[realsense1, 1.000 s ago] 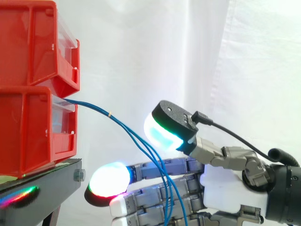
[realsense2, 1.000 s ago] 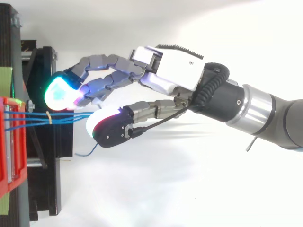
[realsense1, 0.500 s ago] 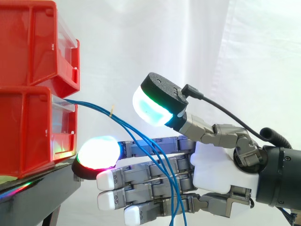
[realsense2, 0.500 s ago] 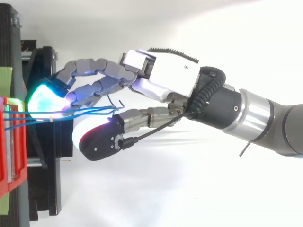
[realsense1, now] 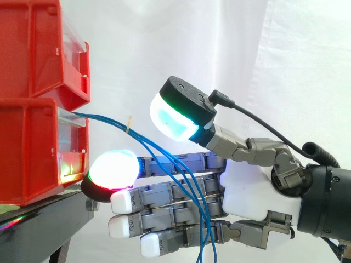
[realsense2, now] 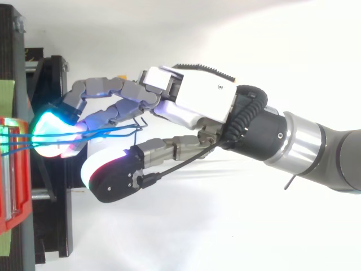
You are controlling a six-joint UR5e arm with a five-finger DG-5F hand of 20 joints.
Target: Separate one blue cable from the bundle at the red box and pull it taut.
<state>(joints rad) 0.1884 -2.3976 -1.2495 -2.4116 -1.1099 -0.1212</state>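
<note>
Hand (realsense1: 258,197): open; enters from the right, fingers stretched nearly straight, stacked one over another in the side view, thumb lifted well above them.
Fingers (realsense2: 107,113): slightly bowed in the top view, tips reaching the front of the stand.
Thumb pad (realsense1: 173,118): glows cyan and green, faces down toward the fingers, apart from them and pinching nothing.
Top fingertip (realsense1: 112,169): glows white with red and blue at the rim, just short of the lower bin's front.
Blue cables (realsense1: 118,126): leave the front of the lower bin just beyond the fingertips, arc down through the gap under the thumb, fan out across the fingers and hang below the hand; slack, not taut.
Cables from above (realsense2: 101,134): run side by side from the bin over the glowing fingertip, between fingers and thumb, toward the palm.
Contact: drape against the fingers; at least one strand sits apart from the others.
Tie (realsense1: 129,121): small pale band on the cables, ahead of the thumb pad, on the bin side.
Lower red bin (realsense1: 27,148): straight ahead of the fingertips, on the stand.
Upper red bin (realsense1: 33,55): stacked on the lower, above fingertip level.
Black stand (realsense1: 49,219): beneath the bins, edge just under the fingertips.
White curtain (realsense1: 219,44): behind the hand.
</note>
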